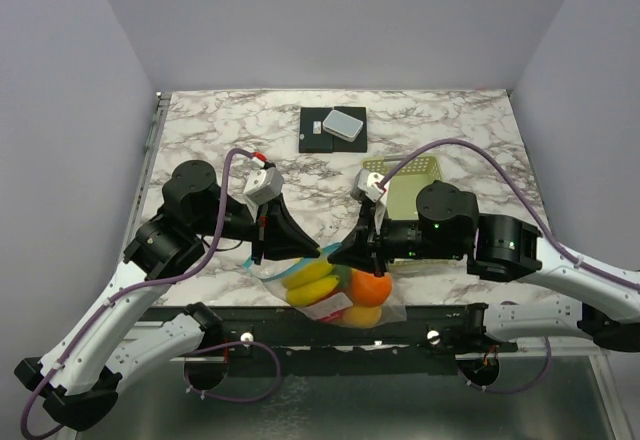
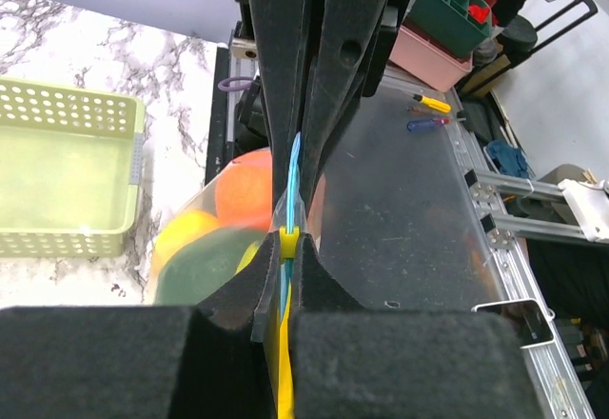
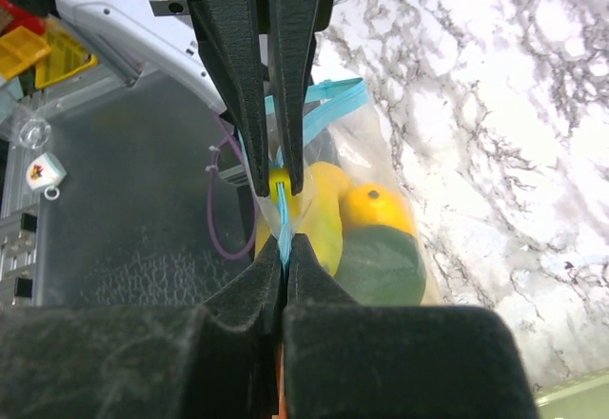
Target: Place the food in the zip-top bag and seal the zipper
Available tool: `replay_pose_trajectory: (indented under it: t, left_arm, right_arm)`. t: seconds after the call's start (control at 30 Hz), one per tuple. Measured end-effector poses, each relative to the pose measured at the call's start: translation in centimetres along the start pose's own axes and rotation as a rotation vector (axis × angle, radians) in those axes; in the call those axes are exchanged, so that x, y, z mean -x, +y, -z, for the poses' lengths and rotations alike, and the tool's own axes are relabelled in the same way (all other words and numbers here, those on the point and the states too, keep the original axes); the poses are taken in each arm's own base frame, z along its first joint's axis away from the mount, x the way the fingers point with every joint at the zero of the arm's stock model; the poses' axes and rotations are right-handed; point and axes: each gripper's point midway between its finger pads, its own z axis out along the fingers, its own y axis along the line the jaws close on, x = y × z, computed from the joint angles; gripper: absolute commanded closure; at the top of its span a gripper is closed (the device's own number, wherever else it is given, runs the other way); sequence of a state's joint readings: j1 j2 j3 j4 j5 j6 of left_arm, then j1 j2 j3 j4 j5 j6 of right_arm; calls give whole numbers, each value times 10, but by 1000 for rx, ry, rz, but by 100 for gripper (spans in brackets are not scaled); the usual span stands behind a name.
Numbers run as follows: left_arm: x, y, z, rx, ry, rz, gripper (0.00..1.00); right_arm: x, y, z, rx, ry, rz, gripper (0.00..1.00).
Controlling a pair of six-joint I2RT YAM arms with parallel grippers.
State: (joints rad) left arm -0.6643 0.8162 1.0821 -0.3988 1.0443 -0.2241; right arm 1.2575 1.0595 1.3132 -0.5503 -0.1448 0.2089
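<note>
The clear zip-top bag (image 1: 345, 300) lies at the table's near edge with the food inside it: two yellow bananas (image 1: 312, 272), an orange (image 1: 371, 286), lemons, and a dark green fruit (image 3: 381, 265). My left gripper (image 1: 317, 252) and right gripper (image 1: 333, 257) meet tip to tip over the bag's mouth. In the left wrist view the left gripper (image 2: 288, 248) is shut on the light blue zipper (image 2: 294, 167) at a yellow slider tab. In the right wrist view the right gripper (image 3: 285, 245) is shut on the same zipper (image 3: 324, 105).
The pale yellow-green slotted basket (image 1: 420, 188) stands just behind the right arm and shows empty in the left wrist view (image 2: 67, 176). A black pad with a grey box (image 1: 343, 124) lies at the back. A metal rail runs along the near table edge (image 1: 330, 322).
</note>
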Motion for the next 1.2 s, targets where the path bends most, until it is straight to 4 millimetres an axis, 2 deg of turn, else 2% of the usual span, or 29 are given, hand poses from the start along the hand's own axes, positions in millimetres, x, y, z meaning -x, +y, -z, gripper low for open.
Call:
replay_pose_trajectory:
  t: [0.5,0.83,1.2]
  left_arm:
    - [2,4,-1,20,-8,-6,100]
    - [1,10,-3,34,-4,6,100]
    - [-1,18,-4,57,0,20,100]
  right_arm:
    - [20,-23,27,-153,-124,9,99]
    - [33,-42,60,-278,-235,8,99]
    - [39,-75,80,-481,-294,6,100]
